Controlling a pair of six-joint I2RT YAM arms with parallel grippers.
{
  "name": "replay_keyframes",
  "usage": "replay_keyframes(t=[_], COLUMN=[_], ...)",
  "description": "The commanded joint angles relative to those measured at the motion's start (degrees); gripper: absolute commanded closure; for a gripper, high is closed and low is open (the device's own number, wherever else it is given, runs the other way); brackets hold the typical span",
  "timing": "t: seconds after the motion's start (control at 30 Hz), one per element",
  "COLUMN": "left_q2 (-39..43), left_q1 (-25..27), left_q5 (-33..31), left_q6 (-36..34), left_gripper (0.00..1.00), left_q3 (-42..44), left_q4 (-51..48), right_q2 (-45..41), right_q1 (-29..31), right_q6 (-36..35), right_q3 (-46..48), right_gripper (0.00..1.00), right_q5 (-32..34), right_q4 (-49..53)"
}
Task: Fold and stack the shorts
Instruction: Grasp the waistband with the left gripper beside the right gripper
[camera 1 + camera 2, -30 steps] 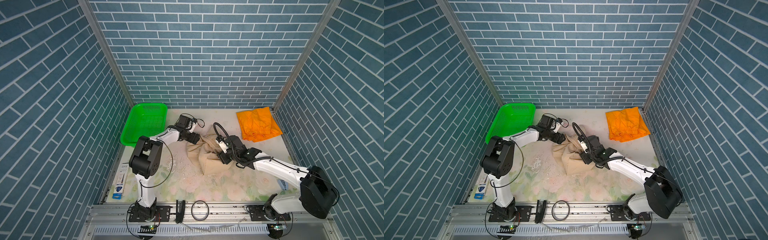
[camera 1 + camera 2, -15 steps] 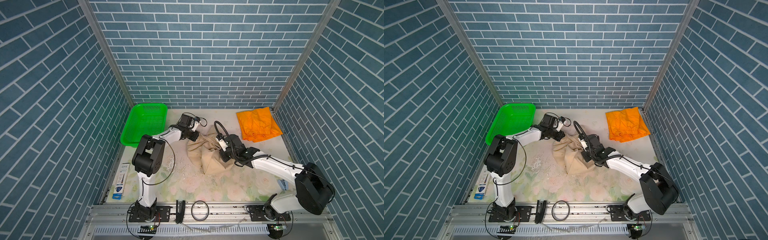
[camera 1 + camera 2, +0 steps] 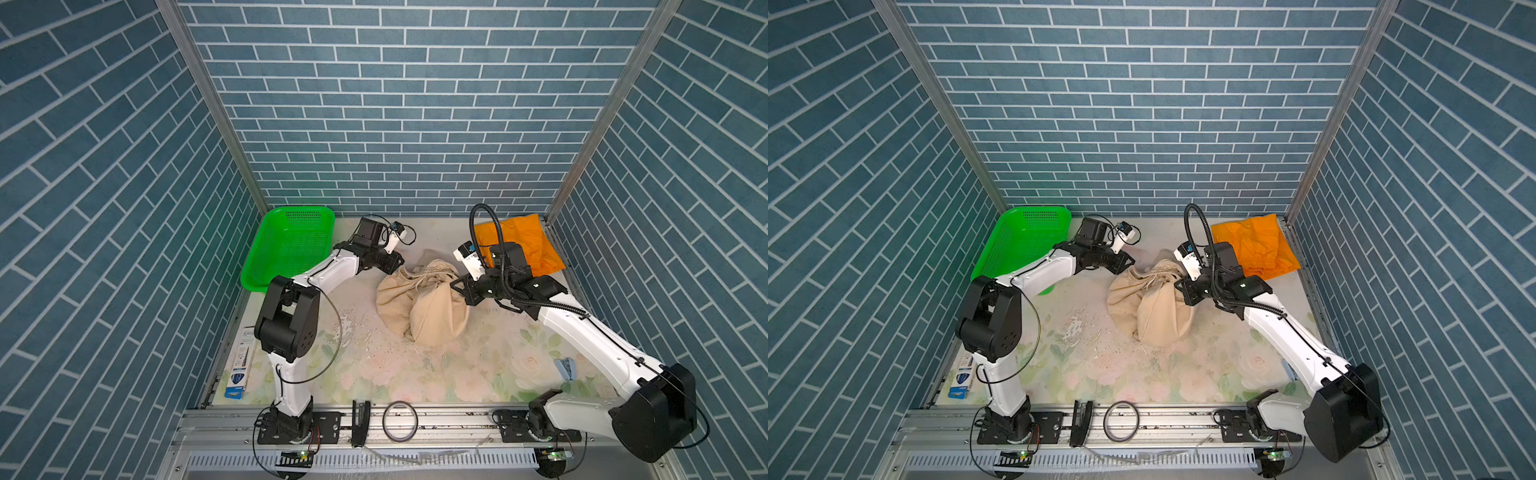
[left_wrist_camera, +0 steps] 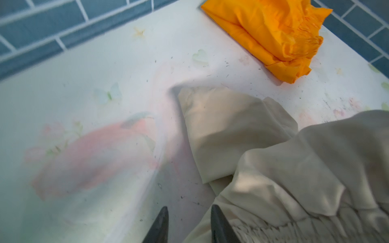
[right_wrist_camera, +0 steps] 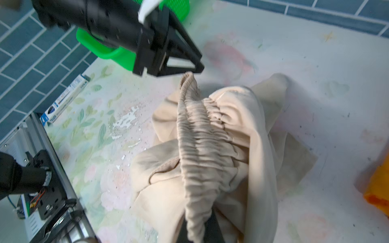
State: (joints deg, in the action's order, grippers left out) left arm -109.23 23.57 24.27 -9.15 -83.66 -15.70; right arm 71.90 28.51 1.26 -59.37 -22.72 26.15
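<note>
Step in hand, by my read: opening out the beige shorts (image 3: pixel 419 307) by the waistband (image 5: pixel 197 134) so they can go flat for a fold; no fold on this pair yet. They sit in a bunched heap on the bench (image 3: pixel 353 361), well apart from the green basket (image 3: pixel 286 249), out toward mid-bench, w/ the gathered elastic on top and the legs slumped under it. R tool (image 5: pixel 196 229) is on the heap's far side from the basket, pressed together and pinching one end of that band, which runs from it back toward the basket side. L tool (image 4: pixel 189 208) sits btwn basket and heap, tips spread a little w/ bare bench showing in the gap, so nothing is in it. The right wrist view shows the band's free end poking up just under those tips; touching or not, can't tell. Orange shorts (image 3: pixel 519 245) lie farther from the basket again, past the heap at the opposite back corner, and look already folded into a rough flat packet. Next move, as I judge it: L tool has to come onto that free band end and close on it. Then both arms pull apart and lift so the cloth spreads, lay it flat, fold, and stack it w/ the orange pair. Risk: the band end is thin & floppy, so it's easy to miss or to catch only one layer.
</note>
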Motion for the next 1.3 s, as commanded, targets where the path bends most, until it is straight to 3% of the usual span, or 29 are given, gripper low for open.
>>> replay_keyframes(t=[0.0, 0.27, 0.47, 0.67, 0.77, 0.9, 1.13, 1.27], left_q2=[-2.7, -9.2, -10.4, -7.7, -6.3, -3.9, 0.6, 2.5], left_q1=[0.2, 0.2, 0.4, 0.3, 0.0, -0.4, -1.9, -1.8], left_q5=[2.5, 8.2, 9.8, 7.9, 7.4, 6.7, 5.3, 7.5], left_q6=[-2.5, -3.3, -2.3, -1.9, -0.9, -0.4, -1.8, -2.8], left_gripper=[0.46, 0.32, 0.33, 0.34, 0.25, 0.21, 0.24, 0.26], left_q3=[-2.8, -7.5, -7.2, -3.8, -3.4, -1.6, -0.2, 2.1], left_q4=[-4.3, -8.0, -8.6, -9.8, -11.2, -11.0, -12.7, -12.7], right_q2=[-2.3, -2.6, -1.2, -1.4, -1.2, -1.0, -1.4, -1.9], right_q1=[-1.2, -2.7, -2.8, -2.8, -2.9, -2.9, -2.9, -3.0], right_q6=[-2.3, 0.5, 0.9, 1.4, 1.4, 1.5, 1.6, 2.1], right_q3=[2.5, 6.5, 6.1, 6.5, 6.8, 7.3, 8.3, 8.8], right_gripper=[1.00, 1.00, 1.00, 1.00, 1.00, 1.00, 1.00, 1.00], right_q5=[-4.0, -8.7, -8.8, -6.1, -6.6, -6.6, -6.6, -6.6], right_q4=[4.0, -2.1, -3.3, -3.6, -4.1, -4.6, -5.0, -5.6])
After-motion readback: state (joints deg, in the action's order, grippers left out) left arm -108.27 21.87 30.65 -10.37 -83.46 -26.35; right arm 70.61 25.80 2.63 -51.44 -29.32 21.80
